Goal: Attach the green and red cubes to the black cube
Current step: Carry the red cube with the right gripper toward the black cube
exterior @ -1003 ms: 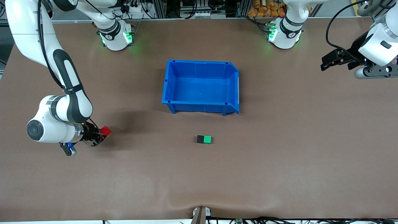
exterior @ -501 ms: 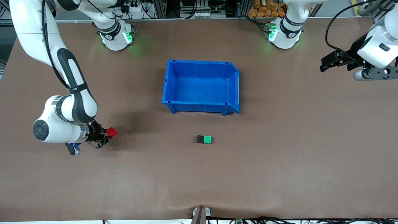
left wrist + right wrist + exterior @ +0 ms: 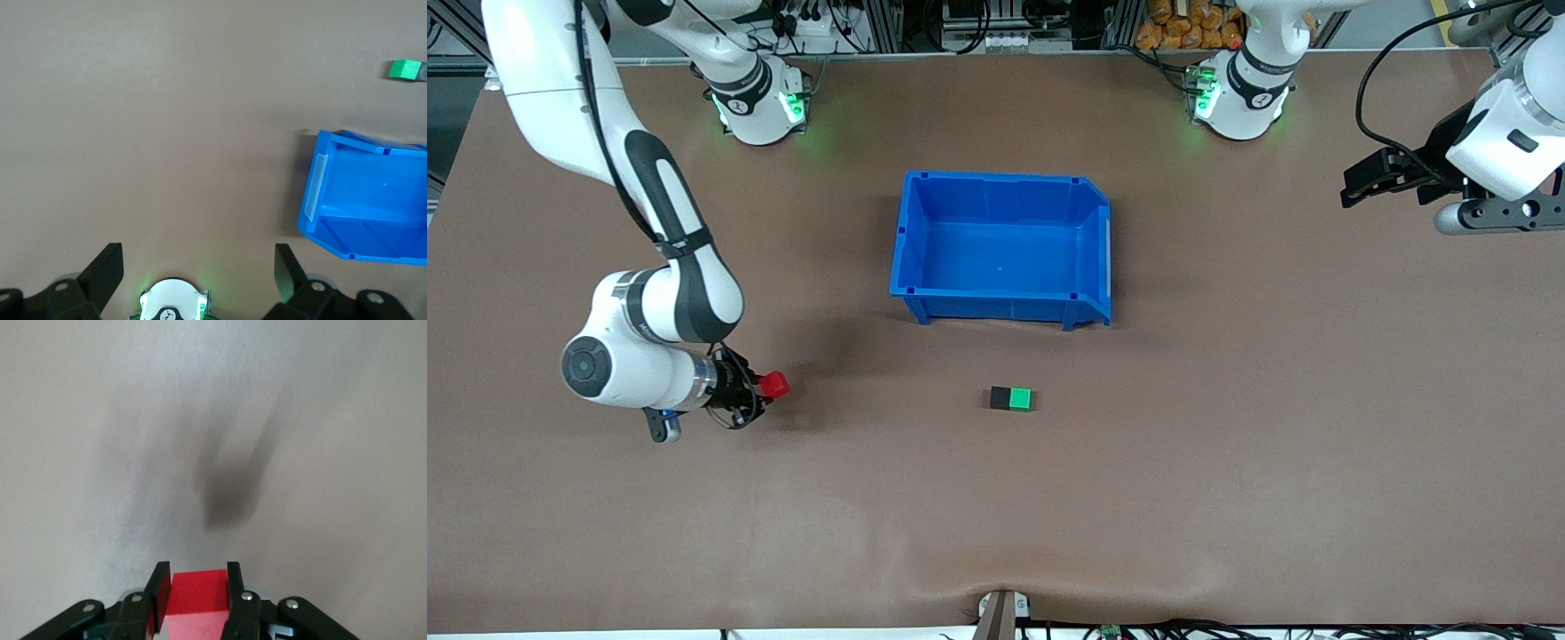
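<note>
- Right gripper clamped on the red cube, held up over the table toward the right arm's end.
- Green cube and black cube sit touching, side by side, mid-table, nearer the front camera than the blue bin; green on the left arm's side.
- Left gripper waits over the table's left-arm end, fingers wide apart, holding nothing.

Even, bright overhead light leaves soft shadows on the desk beside the blue bin, while the right wrist view looks washed out, a smeared dark shadow on its blurred surface
</note>
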Available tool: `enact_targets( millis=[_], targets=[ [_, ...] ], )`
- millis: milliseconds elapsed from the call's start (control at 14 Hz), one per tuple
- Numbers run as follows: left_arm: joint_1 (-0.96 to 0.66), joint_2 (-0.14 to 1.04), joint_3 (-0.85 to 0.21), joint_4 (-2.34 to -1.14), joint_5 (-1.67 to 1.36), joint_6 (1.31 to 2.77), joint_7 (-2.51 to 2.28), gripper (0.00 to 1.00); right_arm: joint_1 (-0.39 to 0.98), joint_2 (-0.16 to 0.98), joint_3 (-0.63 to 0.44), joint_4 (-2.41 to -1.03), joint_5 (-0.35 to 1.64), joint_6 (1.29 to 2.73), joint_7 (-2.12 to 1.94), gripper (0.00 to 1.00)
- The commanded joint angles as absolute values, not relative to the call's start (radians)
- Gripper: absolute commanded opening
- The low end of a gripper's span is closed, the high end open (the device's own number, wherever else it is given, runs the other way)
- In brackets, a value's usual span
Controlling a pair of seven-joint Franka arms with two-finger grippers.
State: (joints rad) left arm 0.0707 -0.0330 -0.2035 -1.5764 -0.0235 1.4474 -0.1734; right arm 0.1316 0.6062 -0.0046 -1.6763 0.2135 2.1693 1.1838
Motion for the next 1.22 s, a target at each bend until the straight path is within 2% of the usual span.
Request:
enact_targets(
  millis=[0, 645, 1146],
  targets=[
    [0.078, -0.028, -0.207, -1.562, -0.04, 1.44, -0.169, 1.0, 0.158, 0.604, -0.009, -1.672, 0.225, 2.189, 1.244, 0.0],
    [0.078, -0.028, -0.207, -1.56, -0.04, 1.44, -0.169, 1.0, 0.213, 0.634, -0.009, -1.661, 0.229, 2.25, 1.394, 0.0],
    [0.078, -0.028, -0.207, -1.568, -0.038, 1.44, -0.17, 1.0, 0.247, 0.658, -0.009, -1.637, 0.322, 2.263, 1.439, 0.0]
  ],
)
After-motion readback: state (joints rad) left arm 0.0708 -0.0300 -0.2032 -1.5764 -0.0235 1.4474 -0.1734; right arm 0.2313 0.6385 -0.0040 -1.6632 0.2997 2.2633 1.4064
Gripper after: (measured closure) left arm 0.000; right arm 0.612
